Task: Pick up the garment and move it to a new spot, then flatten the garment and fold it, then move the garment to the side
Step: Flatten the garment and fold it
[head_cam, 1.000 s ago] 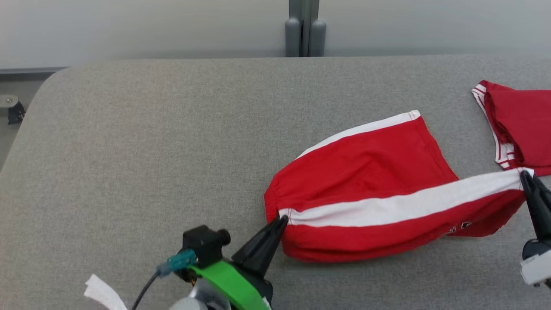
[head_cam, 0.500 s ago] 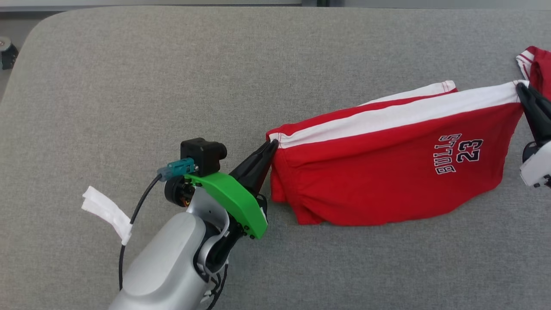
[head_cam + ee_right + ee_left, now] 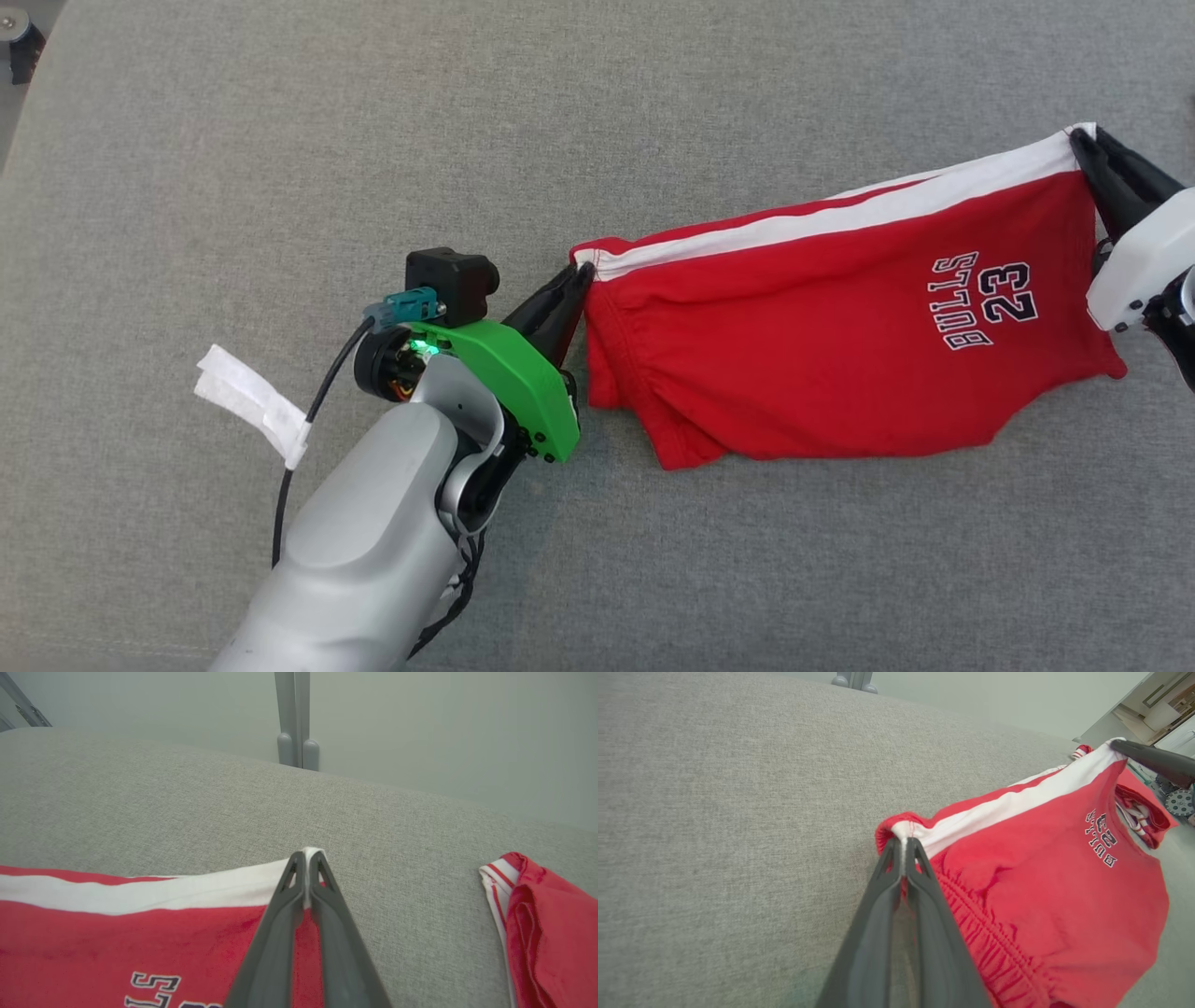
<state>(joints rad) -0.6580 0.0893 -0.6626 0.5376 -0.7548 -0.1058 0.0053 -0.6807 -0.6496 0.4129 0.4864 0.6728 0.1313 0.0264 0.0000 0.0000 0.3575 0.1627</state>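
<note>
The garment [image 3: 822,355] is a pair of red shorts with a white side stripe and "BULLS 23" printed on it, stretched across the grey table. My left gripper [image 3: 581,273] is shut on its waistband end at the stripe, seen up close as the left gripper [image 3: 903,841] pinching white cloth of the garment [image 3: 1045,877]. My right gripper [image 3: 1083,138] is shut on the leg-hem end of the stripe; in its own view the right gripper [image 3: 306,855] pinches the white corner of the garment [image 3: 140,924]. The cloth hangs slack below the taut stripe.
A second red garment with white trim [image 3: 546,924] lies on the table to the right of my right gripper. The grey fabric table [image 3: 280,140] spreads wide to the left and far side. A grey post [image 3: 295,718] stands behind the table's far edge.
The head camera has tilted down. Both grippers have lowered and flipped the shorts over by the white stripe, so the printed side now faces up.
</note>
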